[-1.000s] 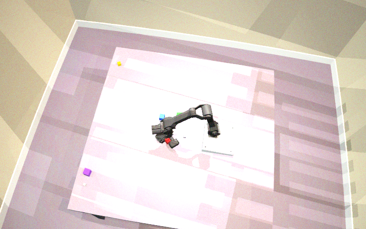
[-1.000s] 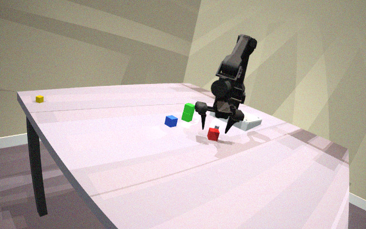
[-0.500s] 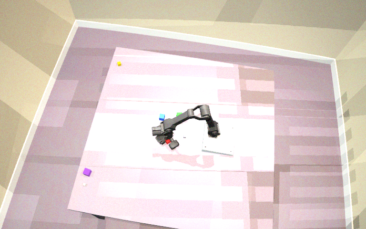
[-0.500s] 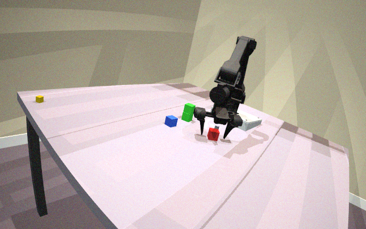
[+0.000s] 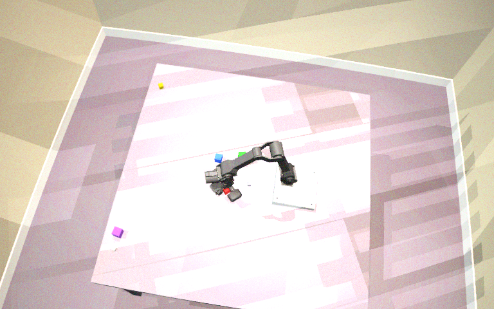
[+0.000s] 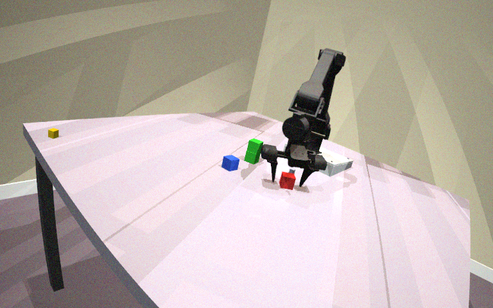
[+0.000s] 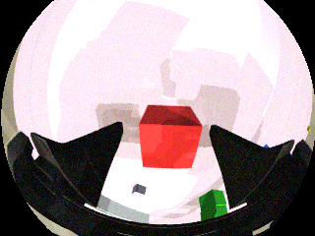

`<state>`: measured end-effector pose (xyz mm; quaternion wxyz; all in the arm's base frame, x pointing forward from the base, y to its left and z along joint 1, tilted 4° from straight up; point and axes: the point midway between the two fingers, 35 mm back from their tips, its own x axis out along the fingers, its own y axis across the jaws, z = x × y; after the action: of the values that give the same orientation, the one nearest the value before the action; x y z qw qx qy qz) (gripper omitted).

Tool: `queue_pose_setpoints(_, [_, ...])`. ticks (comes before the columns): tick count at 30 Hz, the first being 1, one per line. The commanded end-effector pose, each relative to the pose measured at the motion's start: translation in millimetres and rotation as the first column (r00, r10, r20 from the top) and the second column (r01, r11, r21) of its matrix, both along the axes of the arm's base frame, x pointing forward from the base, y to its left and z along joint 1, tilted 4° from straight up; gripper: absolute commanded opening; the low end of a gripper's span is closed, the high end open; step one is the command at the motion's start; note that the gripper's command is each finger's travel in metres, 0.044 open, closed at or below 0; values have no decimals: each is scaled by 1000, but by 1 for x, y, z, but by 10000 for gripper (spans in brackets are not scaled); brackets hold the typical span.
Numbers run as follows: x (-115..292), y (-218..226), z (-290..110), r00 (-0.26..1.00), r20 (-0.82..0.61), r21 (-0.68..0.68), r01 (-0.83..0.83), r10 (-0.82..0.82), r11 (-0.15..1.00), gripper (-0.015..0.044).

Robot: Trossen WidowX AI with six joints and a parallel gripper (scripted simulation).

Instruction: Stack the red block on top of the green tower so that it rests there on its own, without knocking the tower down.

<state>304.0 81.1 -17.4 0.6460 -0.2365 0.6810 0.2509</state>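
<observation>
Pale pink table (image 6: pixel 181 232) carries everything; its right side and near corner are cut off in the exterior view, and only one dark leg (image 6: pixel 47 221) is in sight.

Dark grey arm (image 5: pixel 255 156) reaches from a white base plate (image 5: pixel 307 203) toward the middle of the table. In the top view the arm crosses over the green tower (image 6: pixel 253 151), so only a sliver of green shows there. In the exterior view the tower is plain: two green blocks stacked upright, just left of the arm's wrist, not touching it.

Tool (image 6: pixel 287 178) is lowered to the table with its fingers spread wide, holding nothing. Both fingertips (image 6: pixel 273 177) reach down close to the table surface; whether they actually touch it cannot be determined.

Red block (image 6: pixel 287 180) rests on the table between the two fingers. The wrist view shows the red block (image 7: pixel 169 136) centred between them with a visible gap on each side, so neither finger is in contact. A small dark object just behind the red block in the exterior view is too small to identify.

Blue block (image 6: pixel 230 162) sits on the table just left of the green tower, apart from it. Purple block (image 5: pixel 117 232) lies well away near the table's left near corner, seen only from above. Yellow block (image 6: pixel 53 133) sits by the far left corner, well apart from the rest.
</observation>
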Motion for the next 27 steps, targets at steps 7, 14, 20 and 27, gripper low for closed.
queue_pose_setpoints(7, [0,0,0,1000,3,-4,4,-4,1000,151])
queue_pose_setpoints(14, [0,0,0,1000,3,-4,4,-4,1000,105])
queue_pose_setpoints(20, [2,0,16,1000,3,-4,4,-4,1000,0])
queue_pose_setpoints(27, [3,0,52,1000,3,-3,4,-4,1000,0])
